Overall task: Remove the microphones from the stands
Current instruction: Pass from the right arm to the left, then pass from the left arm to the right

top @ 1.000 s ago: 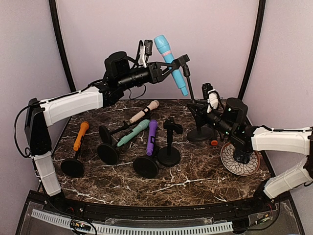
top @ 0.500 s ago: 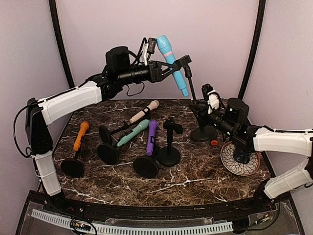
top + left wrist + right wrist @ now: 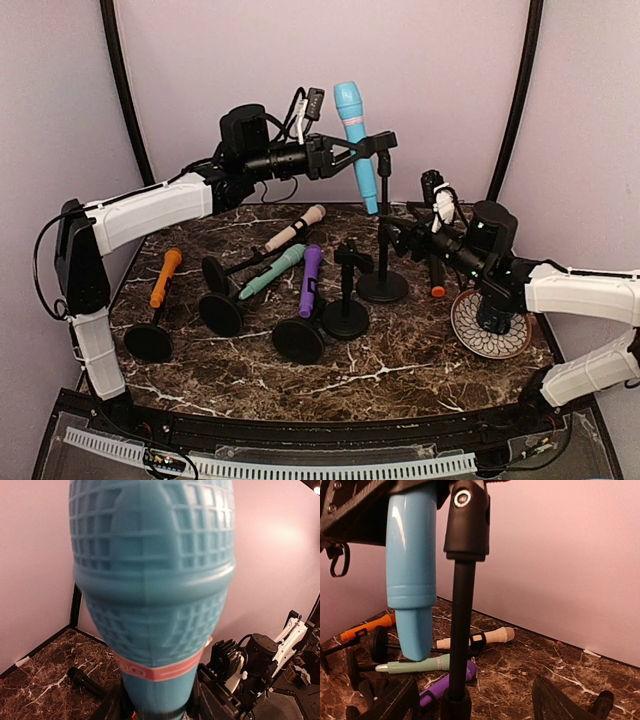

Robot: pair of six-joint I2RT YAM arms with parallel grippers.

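**Grip.** Grips the blue microphone (image 3: 366, 185) around the upper barrel with the left claw (image 3: 350, 152), closed firmly on it. Holds it high above the surface (image 3: 420, 365), just beside the clip at the top of the black stand (image 3: 383, 240). Seated in the clip or merely touching it: cannot tell.

**Orientation.** Long axis close to vertical, with a slight tilt. Grille head uppermost and leaning left; tail end lowest, angled toward the stand pole but apart from it.

**Right side.** Right claw (image 3: 475, 690) low at the pole, fingers spread wide to either side, holding nothing.

**Materials and shapes.**
- Head: bulbous, moulded in a raised square grid, with a pink band beneath.
- Barrel: smooth, glossy plastic, stepping down to a narrower rounded tail.
- Stand: thin matte pole, flat round base, hinged clip with a bright screw.
- Surface: dark marble pattern with white veins.

**Edges and room.** Stand base right of centre, well in from the front edge. Near on the left: a short upright stand (image 3: 347, 300), then the purple (image 3: 310, 282), teal (image 3: 272, 271), cream (image 3: 296, 228) and orange (image 3: 166, 277) microphones, all lying flat among toppled stands. Near on the right: a patterned plate (image 3: 470, 335) under the right arm. Pale wall close behind. Microphone head higher than everything else in view.
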